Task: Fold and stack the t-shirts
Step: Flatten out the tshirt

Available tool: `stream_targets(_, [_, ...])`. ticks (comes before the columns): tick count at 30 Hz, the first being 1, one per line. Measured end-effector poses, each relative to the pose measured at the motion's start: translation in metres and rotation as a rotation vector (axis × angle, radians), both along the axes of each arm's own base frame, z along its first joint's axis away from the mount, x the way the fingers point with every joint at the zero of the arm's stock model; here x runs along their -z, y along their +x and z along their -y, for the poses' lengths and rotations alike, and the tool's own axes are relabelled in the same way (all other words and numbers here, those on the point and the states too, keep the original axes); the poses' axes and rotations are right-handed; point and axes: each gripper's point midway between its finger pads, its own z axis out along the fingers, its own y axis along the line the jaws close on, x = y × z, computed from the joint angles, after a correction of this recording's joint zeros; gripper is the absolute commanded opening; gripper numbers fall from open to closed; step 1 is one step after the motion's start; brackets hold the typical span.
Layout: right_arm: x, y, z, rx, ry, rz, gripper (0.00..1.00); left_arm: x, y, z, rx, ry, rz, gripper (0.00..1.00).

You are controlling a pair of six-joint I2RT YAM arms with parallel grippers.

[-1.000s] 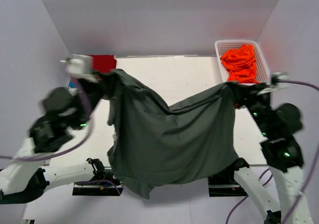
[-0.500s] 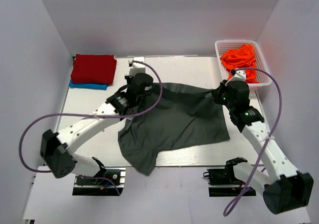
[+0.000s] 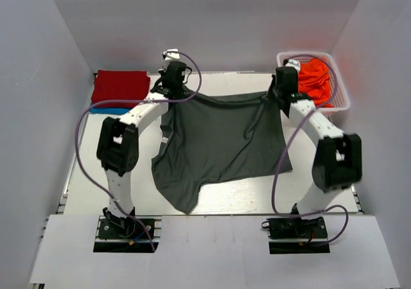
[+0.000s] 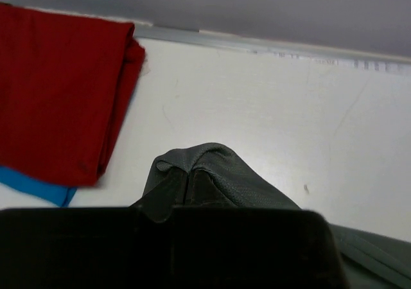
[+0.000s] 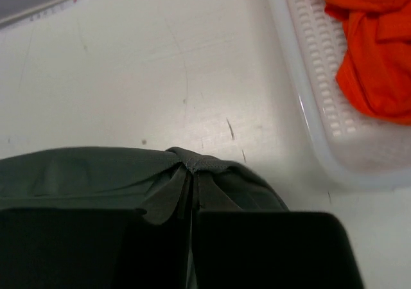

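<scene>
The large charcoal-grey t-shirt (image 3: 218, 141) lies spread on the white table, its far edge stretched between my two grippers. My left gripper (image 3: 172, 91) is shut on the shirt's far left corner (image 4: 199, 164). My right gripper (image 3: 279, 95) is shut on the far right corner (image 5: 199, 165). A folded red t-shirt (image 3: 121, 87) lies on a folded blue one (image 3: 109, 110) at the far left; both show in the left wrist view, the red (image 4: 58, 90) over the blue (image 4: 32, 185). Orange t-shirts (image 3: 314, 77) fill the basket and also show in the right wrist view (image 5: 379, 51).
The white lattice basket (image 3: 340, 104) stands at the far right corner, close to my right gripper; its rim shows in the right wrist view (image 5: 308, 96). The back wall runs just behind both grippers. Purple cables loop over both arms.
Both grippers have carried the grey shirt's top edge away to the far side of the table and drawn it taut. The shirt now lies flatter and more spread out.
</scene>
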Motion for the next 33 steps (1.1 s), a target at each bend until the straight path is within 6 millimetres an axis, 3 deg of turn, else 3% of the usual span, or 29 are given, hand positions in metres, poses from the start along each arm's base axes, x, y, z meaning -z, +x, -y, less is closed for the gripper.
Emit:
stream_targets(1, [0.004,0.013,0.001,0.007,-0.002,-0.011,0.20,0.004,0.012,-0.002,0.000,-0.003,0.002,0.16])
stream_targets(2, [0.006,0.027,0.002,0.013,0.000,-0.015,0.45,0.008,0.025,-0.004,0.004,-0.005,0.000,0.70])
stream_targets(3, [0.010,0.044,0.002,0.016,0.000,-0.019,0.68,0.014,0.039,-0.007,0.010,-0.007,-0.006,1.00])
stream_targets(4, [0.013,0.058,0.002,0.023,0.005,-0.019,0.90,0.020,0.051,-0.009,0.012,-0.012,-0.010,1.00])
stream_targets(6, [0.028,0.076,0.003,0.013,-0.004,-0.047,0.90,0.028,0.075,-0.013,0.016,-0.027,-0.013,1.00])
stream_targets(9, [0.045,0.083,0.003,-0.013,-0.010,-0.105,0.90,0.042,0.098,-0.022,0.028,-0.048,-0.040,1.00])
stream_targets(14, [0.045,0.057,0.000,-0.065,0.000,-0.149,0.90,0.049,0.085,-0.035,0.072,-0.111,-0.126,1.00])
stream_targets(16, [0.043,0.029,0.002,-0.077,0.007,-0.175,0.90,0.046,0.060,-0.037,0.096,-0.144,-0.180,1.00])
stream_targets(19, [0.038,-0.017,0.006,-0.068,0.027,-0.202,0.90,0.031,0.006,-0.028,0.163,-0.202,-0.261,1.00])
stream_targets(24, [0.047,-0.077,0.020,0.007,0.073,-0.276,0.90,0.006,-0.100,0.014,0.352,-0.349,-0.353,1.00])
stream_targets(27, [0.070,-0.115,0.027,0.038,0.090,-0.368,0.90,0.024,-0.173,0.040,0.463,-0.424,-0.493,1.00])
stream_targets(31, [0.101,-0.161,0.031,0.043,0.101,-0.482,0.90,0.073,-0.274,0.070,0.565,-0.468,-0.770,1.00])
stream_targets(33, [0.109,-0.176,0.032,0.041,0.102,-0.515,0.90,0.091,-0.314,0.079,0.589,-0.459,-0.889,1.00])
